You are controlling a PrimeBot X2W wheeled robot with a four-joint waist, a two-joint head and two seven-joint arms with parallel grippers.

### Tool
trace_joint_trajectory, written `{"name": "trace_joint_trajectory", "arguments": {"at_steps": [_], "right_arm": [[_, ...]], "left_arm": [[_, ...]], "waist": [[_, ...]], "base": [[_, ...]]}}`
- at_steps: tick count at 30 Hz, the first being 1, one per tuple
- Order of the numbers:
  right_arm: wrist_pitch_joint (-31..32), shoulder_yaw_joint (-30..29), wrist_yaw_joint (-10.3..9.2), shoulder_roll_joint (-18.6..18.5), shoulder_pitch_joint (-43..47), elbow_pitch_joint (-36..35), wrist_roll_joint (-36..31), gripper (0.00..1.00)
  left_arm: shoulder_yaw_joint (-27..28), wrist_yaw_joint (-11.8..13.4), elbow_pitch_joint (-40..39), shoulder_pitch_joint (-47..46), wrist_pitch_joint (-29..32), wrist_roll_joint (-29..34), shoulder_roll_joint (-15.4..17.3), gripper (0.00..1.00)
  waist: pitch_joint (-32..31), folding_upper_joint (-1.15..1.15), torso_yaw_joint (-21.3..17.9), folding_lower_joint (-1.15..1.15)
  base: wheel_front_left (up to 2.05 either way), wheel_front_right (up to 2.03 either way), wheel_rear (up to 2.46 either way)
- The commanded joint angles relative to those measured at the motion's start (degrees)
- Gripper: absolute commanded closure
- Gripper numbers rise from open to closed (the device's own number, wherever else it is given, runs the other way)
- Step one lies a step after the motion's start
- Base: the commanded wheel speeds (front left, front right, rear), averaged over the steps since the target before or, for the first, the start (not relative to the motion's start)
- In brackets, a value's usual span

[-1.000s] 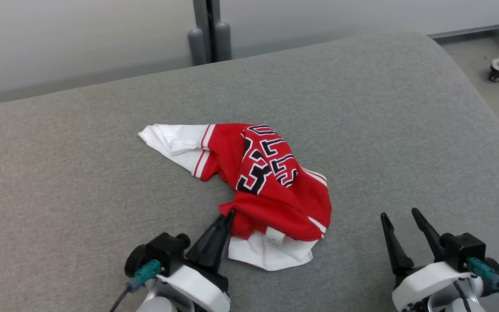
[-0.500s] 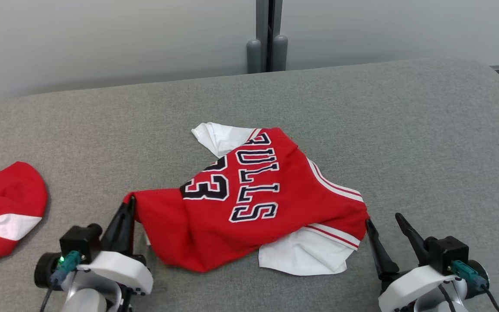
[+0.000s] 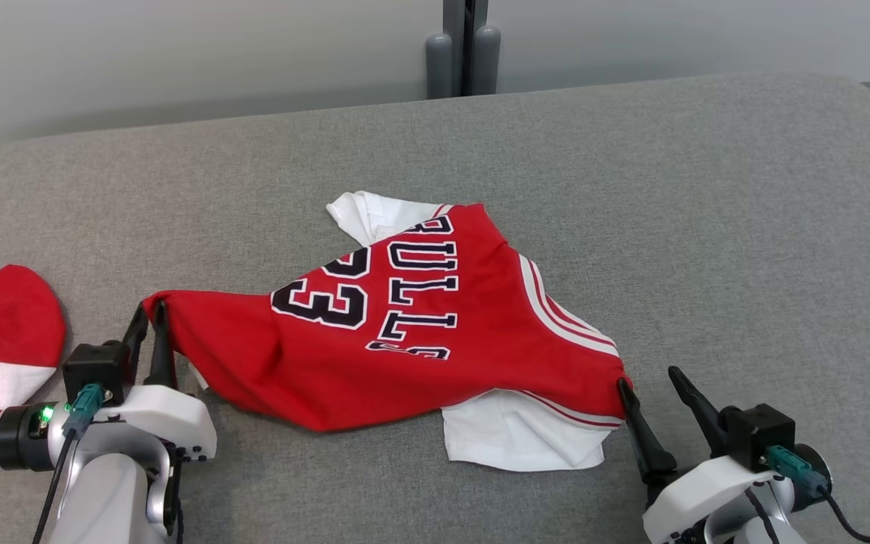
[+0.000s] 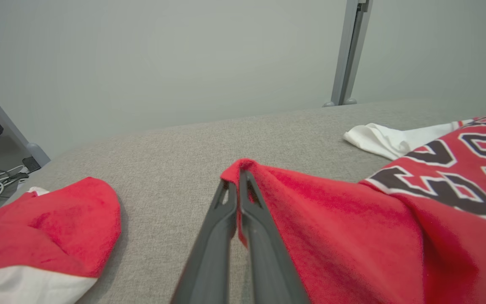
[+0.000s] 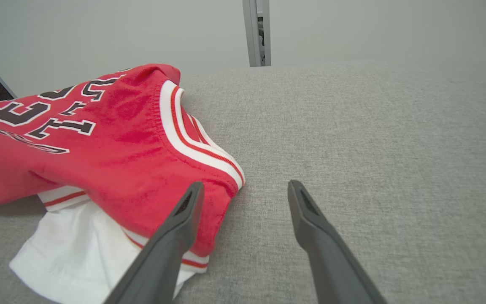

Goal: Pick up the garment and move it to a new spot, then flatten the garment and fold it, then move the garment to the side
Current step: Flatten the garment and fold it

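My right gripper [image 5: 245, 185] has its fingers [image 5: 173, 236] spread wide at the near corner of the garment [image 5: 112, 139], a red jersey, one finger overlapping its white-striped hem, the other clear of it above bare grey cushion [image 5: 373, 126], a grey post [image 5: 256, 33] standing beyond the garment.

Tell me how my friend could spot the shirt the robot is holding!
Look at the big grey cushion; in its middle lies a red jersey, one corner pinched by the left gripper. Unlike the other red and white garment at the cushion's left edge, it shows BULLS and 23 in black letters edged with white.
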Motion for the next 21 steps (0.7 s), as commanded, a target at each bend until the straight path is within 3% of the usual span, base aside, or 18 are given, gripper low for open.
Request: {"name": "trace_joint_trajectory", "arguments": {"at_steps": [1,9,10,12,21], "right_arm": [[0.00,0.12,-0.02,-0.24,-0.83,0.14,0.17,0.00],[0.00,2.89,-0.02,-0.15,-2.11,3.75,3.50,0.00],[0.01,3.21,-0.02,-0.19,-2.46,4.47,3.80,0.13],[0.01,3.48,-0.02,-0.49,-3.36,5.62,4.38,1.00],[0.00,-5.07,-0.02,-4.93,-8.52,4.95,1.52,1.00]], "left_arm": [[0.28,0.60,0.89,-1.03,-0.01,0.55,0.15,0.00],[0.03,0.38,-2.58,0.40,-0.01,0.28,-2.78,0.00],[-0.15,0.24,-3.24,1.13,-0.01,0.20,-3.11,0.00],[-0.54,-0.24,-4.52,2.42,-0.01,0.14,-3.50,0.00],[-4.94,-1.83,-7.76,7.24,-0.01,-0.28,-4.31,0.00]], "waist": [[0.26,0.00,0.18,0.00],[1.17,0.00,2.27,0.00],[1.28,0.00,2.72,0.00],[1.48,0.00,3.80,0.00],[1.53,0.00,8.87,0.00]], "base": [[0.00,0.00,0.00],[0.00,0.00,0.00],[0.00,0.00,0.00],[0.00,0.00,0.00],[0.00,0.00,0.00]]}}
